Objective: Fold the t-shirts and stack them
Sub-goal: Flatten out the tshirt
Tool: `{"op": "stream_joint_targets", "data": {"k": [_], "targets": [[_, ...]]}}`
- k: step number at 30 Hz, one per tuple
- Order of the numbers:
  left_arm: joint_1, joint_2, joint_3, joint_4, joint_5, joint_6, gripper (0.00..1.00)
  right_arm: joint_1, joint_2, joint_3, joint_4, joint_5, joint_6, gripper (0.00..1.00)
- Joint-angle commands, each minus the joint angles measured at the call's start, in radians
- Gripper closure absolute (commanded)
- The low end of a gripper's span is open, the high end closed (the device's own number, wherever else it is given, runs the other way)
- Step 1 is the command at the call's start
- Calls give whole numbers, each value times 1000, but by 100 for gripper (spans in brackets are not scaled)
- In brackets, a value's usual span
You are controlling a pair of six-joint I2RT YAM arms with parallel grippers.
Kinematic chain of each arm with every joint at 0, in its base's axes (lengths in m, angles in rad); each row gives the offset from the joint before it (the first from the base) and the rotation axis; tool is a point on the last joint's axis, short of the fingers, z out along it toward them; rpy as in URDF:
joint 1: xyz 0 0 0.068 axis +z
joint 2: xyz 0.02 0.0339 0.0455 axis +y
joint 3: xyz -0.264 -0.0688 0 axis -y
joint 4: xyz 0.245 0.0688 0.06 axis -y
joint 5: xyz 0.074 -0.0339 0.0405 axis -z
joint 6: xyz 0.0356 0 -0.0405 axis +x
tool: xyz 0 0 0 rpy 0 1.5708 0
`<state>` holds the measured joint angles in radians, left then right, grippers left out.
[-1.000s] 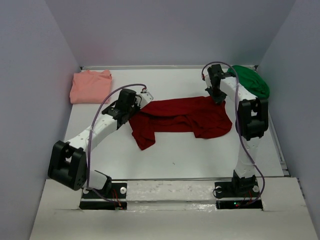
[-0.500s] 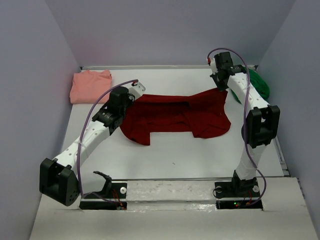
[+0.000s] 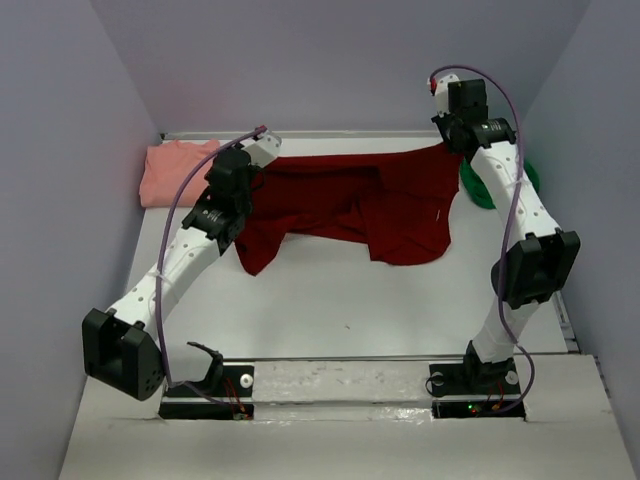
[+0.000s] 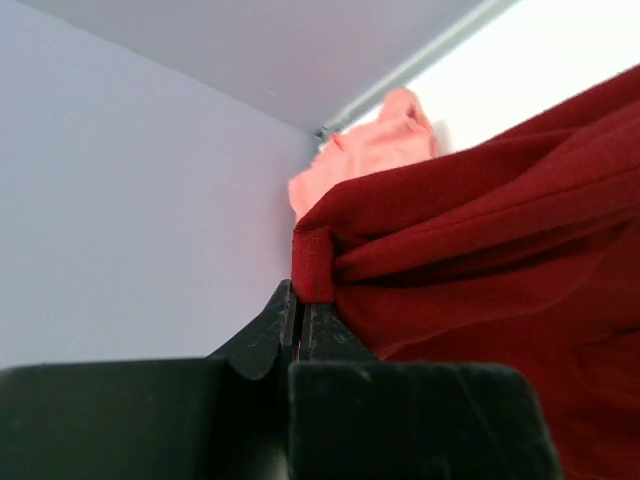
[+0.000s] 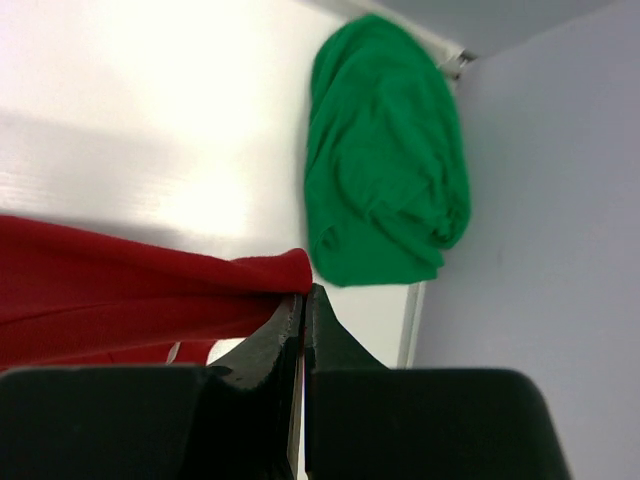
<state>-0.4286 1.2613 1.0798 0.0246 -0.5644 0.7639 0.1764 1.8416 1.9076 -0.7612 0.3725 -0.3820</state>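
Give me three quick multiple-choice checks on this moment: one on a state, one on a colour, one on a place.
1. How is the dark red t-shirt held?
A) folded in a neat stack
B) gripped by its upper edge between the left pincer and the right pincer
C) lying flat, untouched

2. What colour is the t-shirt in the far left corner of the table?
A) green
B) dark red
C) salmon-pink

3. Where does the green t-shirt lie?
A) far right corner
B) far left corner
C) near edge, between the arm bases

Answers:
1 B: both wrist views show red cloth pinched in shut fingers, and the top view shows its edge spanning the two pincers.
2 C: the salmon-pink t-shirt lies there, apart from both pincers.
3 A: it lies by the far right wall, partly behind the right arm.
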Motion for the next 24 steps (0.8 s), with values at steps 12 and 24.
{"op": "stream_joint_targets", "data": {"k": [12, 24], "targets": [[100, -69, 443, -161, 158, -198, 100, -5, -323, 165, 158, 51, -94, 100], [257, -312, 443, -288, 453, -255, 100, -66, -643, 11, 165, 6, -35, 100]]}}
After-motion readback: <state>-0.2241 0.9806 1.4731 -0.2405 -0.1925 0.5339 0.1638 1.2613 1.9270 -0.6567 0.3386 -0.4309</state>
